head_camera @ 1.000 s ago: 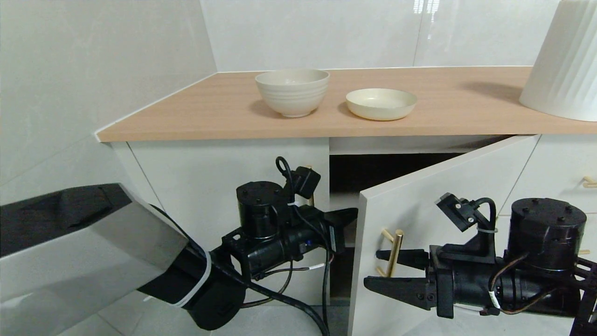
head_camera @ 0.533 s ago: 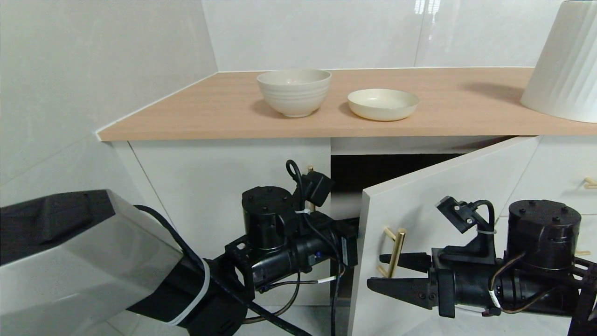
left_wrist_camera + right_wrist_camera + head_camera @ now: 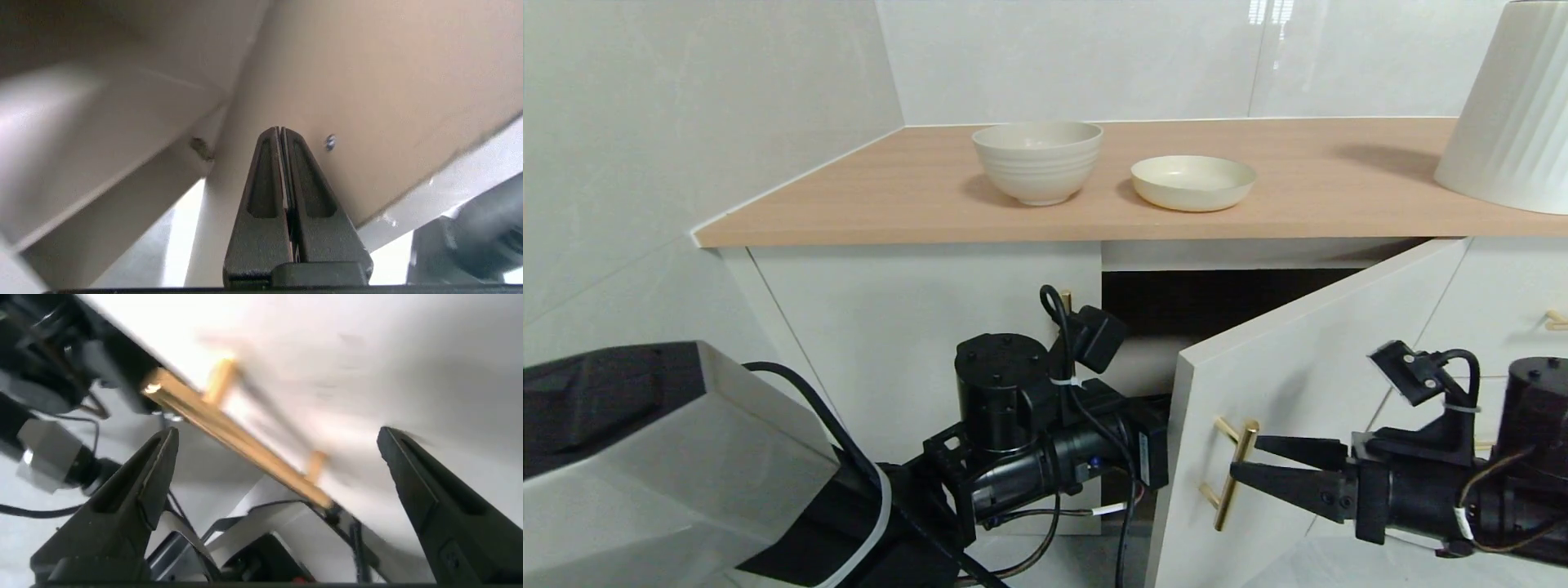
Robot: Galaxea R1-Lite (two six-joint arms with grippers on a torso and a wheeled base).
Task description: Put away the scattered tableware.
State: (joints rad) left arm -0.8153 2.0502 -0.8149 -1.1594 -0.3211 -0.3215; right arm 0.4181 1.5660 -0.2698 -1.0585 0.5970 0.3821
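A cream ribbed ceramic bowl (image 3: 1037,161) and a shallow cream dish (image 3: 1192,181) wait side by side, apart, on the wooden countertop (image 3: 849,204), while the white cabinet door (image 3: 1307,367) beneath them stands partly ajar. The right gripper (image 3: 1245,457), its fingers spread, has drawn back just short of the slim brass bar handle (image 3: 1232,474); the left gripper (image 3: 280,139), fingers pressed together and empty, noses at the door's inner face. Opening the door wider looks to be the step in hand, best done by closing squarely on the bar's middle and drawing along the hinge's arc, the left tip pushing gently, clear of the swinging edge
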